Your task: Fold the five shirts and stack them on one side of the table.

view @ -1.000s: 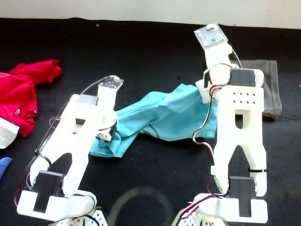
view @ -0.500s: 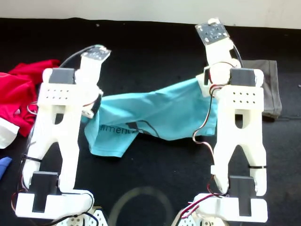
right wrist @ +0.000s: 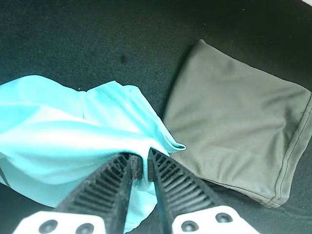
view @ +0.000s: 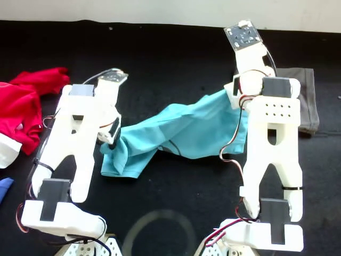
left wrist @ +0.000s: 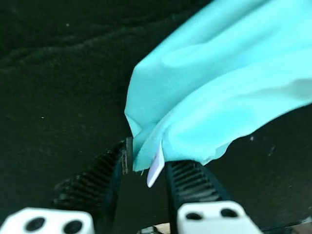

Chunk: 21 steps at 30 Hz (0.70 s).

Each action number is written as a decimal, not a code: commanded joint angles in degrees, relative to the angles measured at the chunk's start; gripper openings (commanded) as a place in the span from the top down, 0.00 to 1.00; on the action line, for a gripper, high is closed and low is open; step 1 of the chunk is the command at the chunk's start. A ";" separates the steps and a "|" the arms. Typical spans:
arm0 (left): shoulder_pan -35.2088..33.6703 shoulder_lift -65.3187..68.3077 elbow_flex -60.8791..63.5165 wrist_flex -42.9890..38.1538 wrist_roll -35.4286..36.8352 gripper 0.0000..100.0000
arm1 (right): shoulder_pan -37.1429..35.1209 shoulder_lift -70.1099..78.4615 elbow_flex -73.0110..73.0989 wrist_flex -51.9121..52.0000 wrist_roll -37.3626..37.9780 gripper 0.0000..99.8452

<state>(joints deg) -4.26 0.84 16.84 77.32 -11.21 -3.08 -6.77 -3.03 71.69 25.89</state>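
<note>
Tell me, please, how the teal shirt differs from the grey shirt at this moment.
The teal shirt is rumpled and drawn out in a loose band between the arms; the grey shirt lies folded flat in a neat rectangle. The teal shirt is pinched at one end by the right gripper, and the left gripper is open at the other; nothing holds the grey shirt. Both are on the black table.

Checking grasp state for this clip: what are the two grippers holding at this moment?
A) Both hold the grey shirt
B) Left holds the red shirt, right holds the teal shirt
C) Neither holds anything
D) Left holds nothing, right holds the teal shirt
D: the left gripper is open at one edge of the teal shirt and the right gripper clamps another edge, next to the folded grey shirt, which lies untouched.
</note>
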 commanded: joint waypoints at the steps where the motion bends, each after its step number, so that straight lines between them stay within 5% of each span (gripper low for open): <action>1: -1.36 -0.66 -0.31 0.79 9.58 0.89 | 0.57 -0.66 -0.40 -0.84 0.53 0.99; 5: -6.02 -3.91 -3.82 7.82 15.30 0.89 | 0.57 -0.66 -0.31 -0.84 0.62 0.99; 13: -8.57 -2.95 -6.64 18.20 15.30 0.85 | 0.48 -0.31 -0.40 -0.84 0.62 0.99; 21: -8.48 -0.48 -4.26 18.73 12.48 0.78 | 0.48 -0.40 -0.04 -0.84 0.70 0.99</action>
<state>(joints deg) -12.26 -0.22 12.44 96.40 1.98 -3.08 -6.77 -3.03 71.69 25.89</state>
